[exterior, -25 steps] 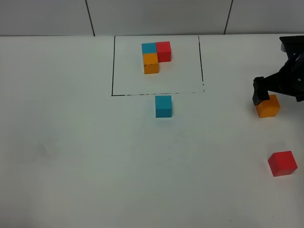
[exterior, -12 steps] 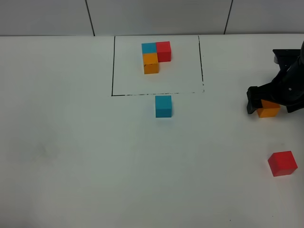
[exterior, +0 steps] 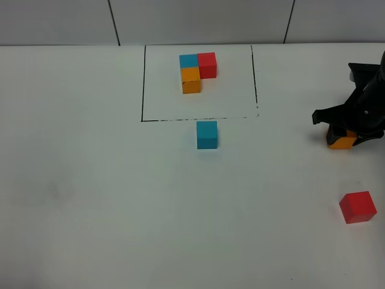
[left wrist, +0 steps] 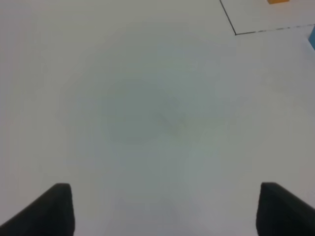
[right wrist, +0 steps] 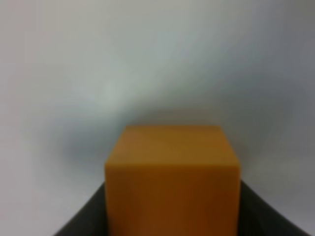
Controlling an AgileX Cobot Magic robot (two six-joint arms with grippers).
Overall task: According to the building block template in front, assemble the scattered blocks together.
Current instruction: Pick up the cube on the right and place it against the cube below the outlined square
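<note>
Gripping the orange cube [exterior: 343, 143] — right end effector [exterior: 344, 133] closed on it

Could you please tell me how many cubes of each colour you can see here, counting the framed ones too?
Blue: 2, the framed blue cube and the loose blue cube
Orange: 2, the framed orange cube and the loose orange cube
Red: 2, the framed red cube and the loose red cube
Total: 6

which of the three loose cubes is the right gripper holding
The orange cube: the right gripper is shut on it. The teal cube and red cube sit free, with no gripper on them.
</note>
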